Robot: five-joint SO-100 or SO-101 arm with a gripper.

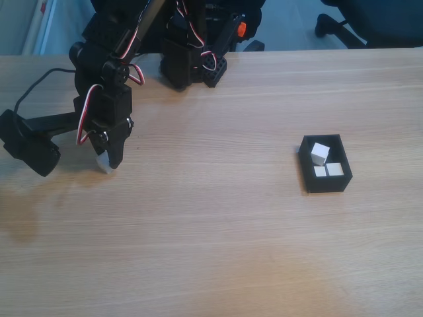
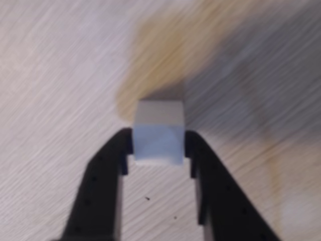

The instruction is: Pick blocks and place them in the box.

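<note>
**A:** Wood-grain tabletop [image 1: 218,218] is what your arm stands on, and the black box [image 1: 325,183] is the landmark I'd steer by. In the fixed view your gripper [image 1: 106,162] sits far to the left of that box, well apart from it, pointing down at the table.

**B:** What are the jaws doing?

**A:** In the wrist view your gripper [image 2: 159,148] has a white block [image 2: 159,135] between its two black fingers [image 2: 108,175], one finger against each side face. The jaws are parted by just the width of that cube and no wider, so you are pinching it. The fixed view shows the same block [image 1: 104,164] as a pale corner peeking out under the fingertips, at or very near the table surface; I cannot tell whether it is lifted clear or touching the wood.

**B:** And the other blocks?

**A:** Look inside the box. You have three white cubes there: two lying flat side by side near the wall closest to the camera, one [image 1: 320,172] just left of the other [image 1: 336,170], and a third [image 1: 320,153] tilted on an edge behind them, leaning toward the box's left wall.

**B:** Anything else near the box?

**A:** Bare wood all around it. The arm's base [image 1: 192,63] stands at the table's far edge, up and well to the left of the box.
</note>
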